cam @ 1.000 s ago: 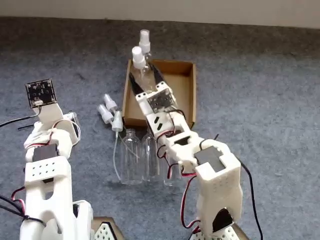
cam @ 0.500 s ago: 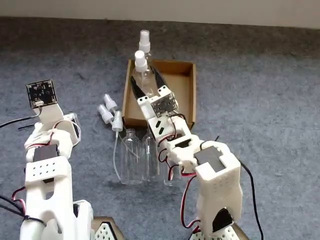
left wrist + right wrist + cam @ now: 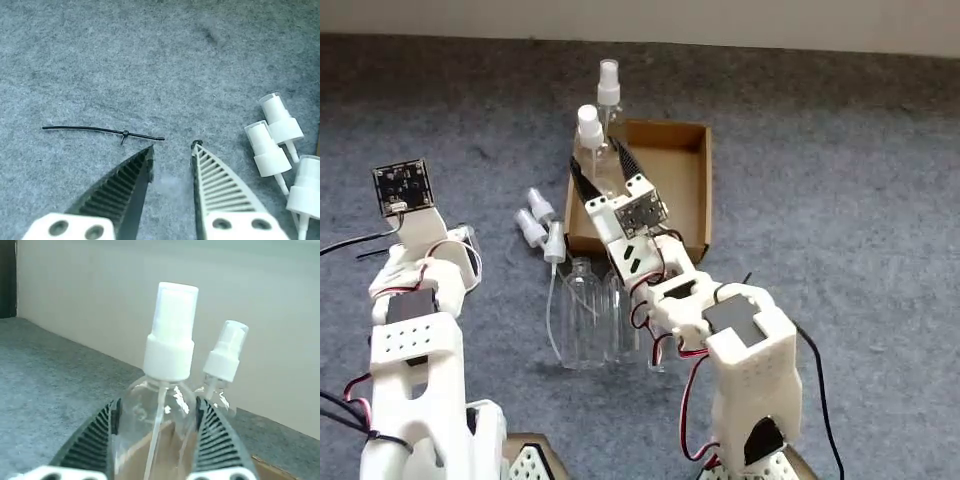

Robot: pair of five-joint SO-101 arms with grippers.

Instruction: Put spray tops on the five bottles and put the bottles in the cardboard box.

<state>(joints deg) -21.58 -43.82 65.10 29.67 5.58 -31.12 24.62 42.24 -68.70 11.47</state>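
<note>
The right gripper (image 3: 597, 160) squeezes a see-through plastic bottle with a white spray top (image 3: 160, 385), one finger on each side. The bottle stands upright at the far corner of the brown cardboard box (image 3: 705, 185), on the side near three loose white spray tops (image 3: 538, 225). Another topped bottle (image 3: 609, 85) stands by the box's far edge. Clear bottles with no tops (image 3: 582, 310) stand just in front of the box. The left gripper (image 3: 172, 147) is spread apart, holding nothing, above the grey carpet (image 3: 100, 60) near a thin black tie (image 3: 100, 131).

My right end effector (image 3: 595, 153), holding the capped bottle (image 3: 589, 124), drifts slightly left over the cardboard box's (image 3: 704, 190) left wall.
</note>
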